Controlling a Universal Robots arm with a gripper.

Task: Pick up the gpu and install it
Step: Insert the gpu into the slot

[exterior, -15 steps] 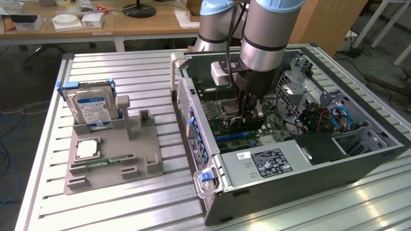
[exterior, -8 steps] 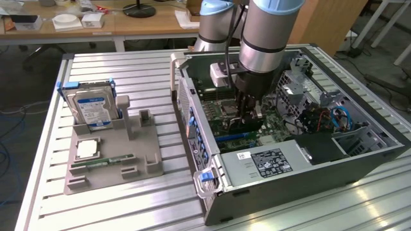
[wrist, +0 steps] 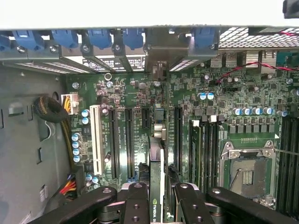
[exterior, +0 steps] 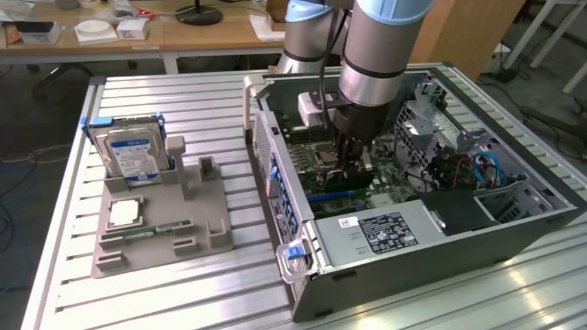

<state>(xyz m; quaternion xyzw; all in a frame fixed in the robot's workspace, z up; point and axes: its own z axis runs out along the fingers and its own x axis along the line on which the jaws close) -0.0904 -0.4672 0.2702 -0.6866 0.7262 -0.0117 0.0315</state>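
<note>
My gripper (exterior: 347, 159) reaches down inside the open computer case (exterior: 385, 234), over the motherboard (wrist: 210, 107). In the wrist view the gpu (wrist: 156, 186) is seen edge-on, a thin green card with a green-and-white logo label, clamped between my two black fingers (wrist: 135, 203). The card stands upright, in line with a long black expansion slot (wrist: 158, 140). Its metal end bracket (wrist: 159, 70) reaches the case's rear slot openings. Whether the card's edge sits in the slot is hidden by the card itself.
Blue slot latches (wrist: 100, 37) line the case's rear wall. A white slot (wrist: 97, 140) and an open processor socket (wrist: 247, 175) flank the card. On the exterior view's left, a grey fixture (exterior: 165, 220) holds a hard drive (exterior: 133, 155), a memory stick (exterior: 147, 232) and a chip (exterior: 124, 212).
</note>
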